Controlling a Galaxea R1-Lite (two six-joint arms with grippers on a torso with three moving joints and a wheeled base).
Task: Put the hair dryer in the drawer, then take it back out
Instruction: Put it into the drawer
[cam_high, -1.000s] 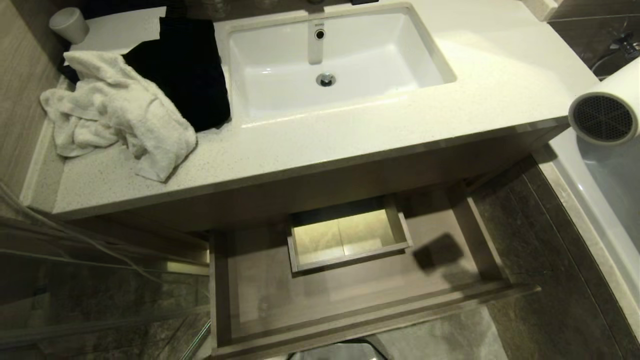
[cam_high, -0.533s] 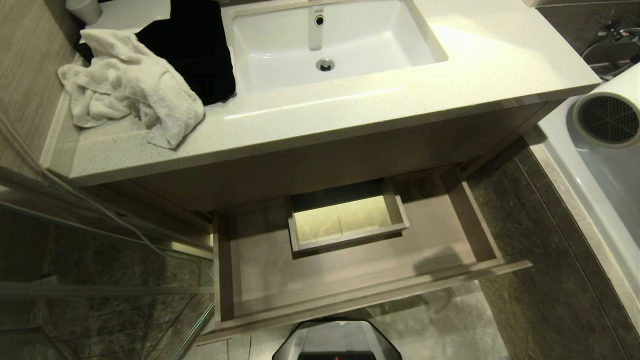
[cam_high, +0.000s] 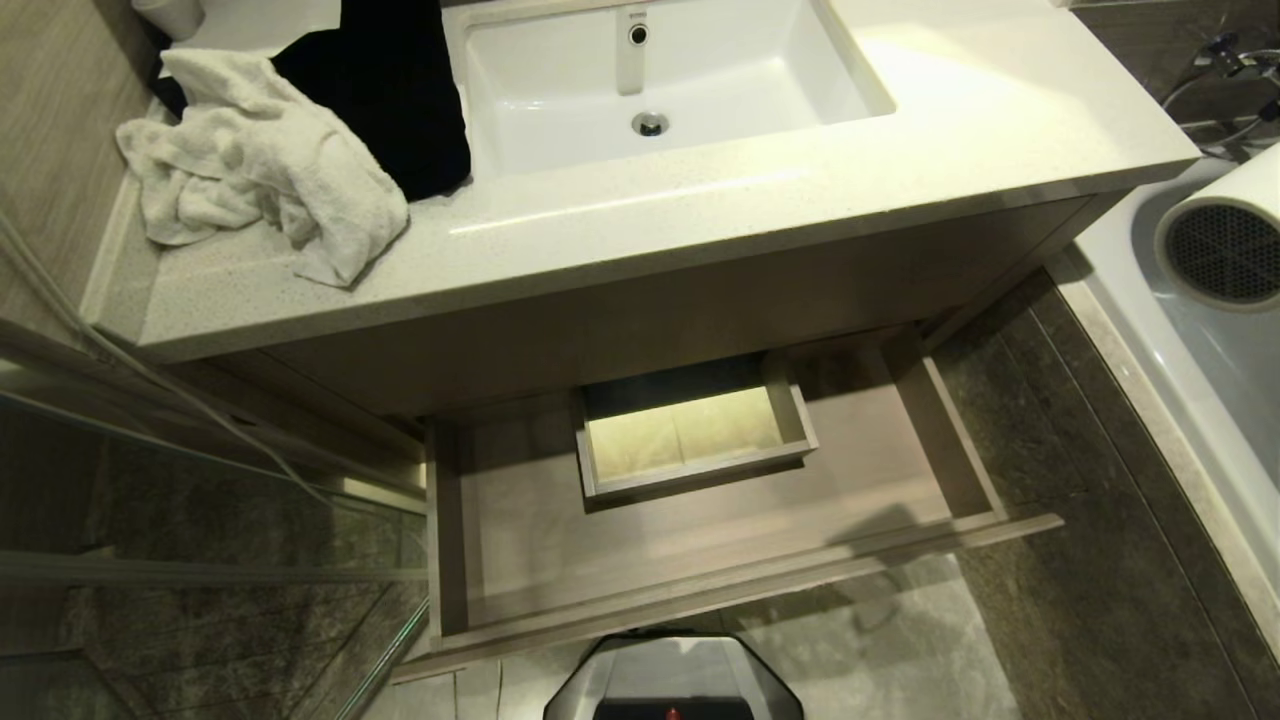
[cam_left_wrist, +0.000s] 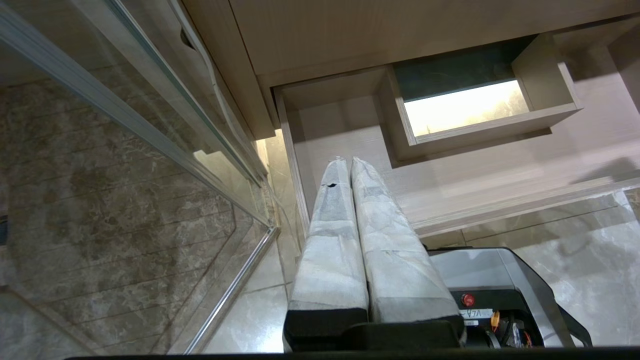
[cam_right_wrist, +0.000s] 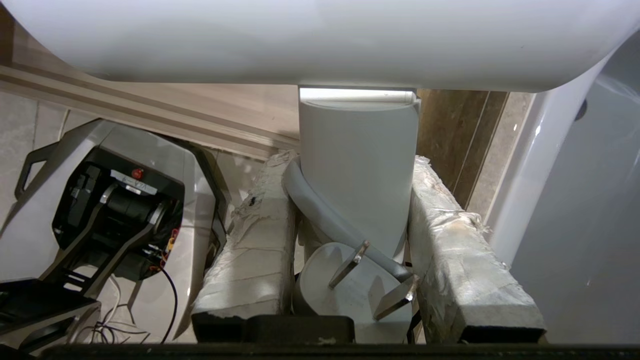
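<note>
Two right jaws clamped on hair dryer (cam_right_wrist: 357, 165) handle (no legible writing), drawer (cam_high: 700, 545) open.

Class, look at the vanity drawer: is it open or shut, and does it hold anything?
Open: the drawer is pulled out below the countertop, its floor bare. The hair dryer is outside it, at the right.

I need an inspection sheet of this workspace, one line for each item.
Surface: speckled countertop with sink.
Job's things: hair dryer held at right, above bathtub; drawer open, nothing lying in it.
Clutter: white towel and black cloth on the countertop.
End effectors: right end effector grips the dryer's handle; left end effector shut, empty.
Cables: dryer's cord and plug between the right fingers.
Surroundings: glass panel, tiled floor.
</note>
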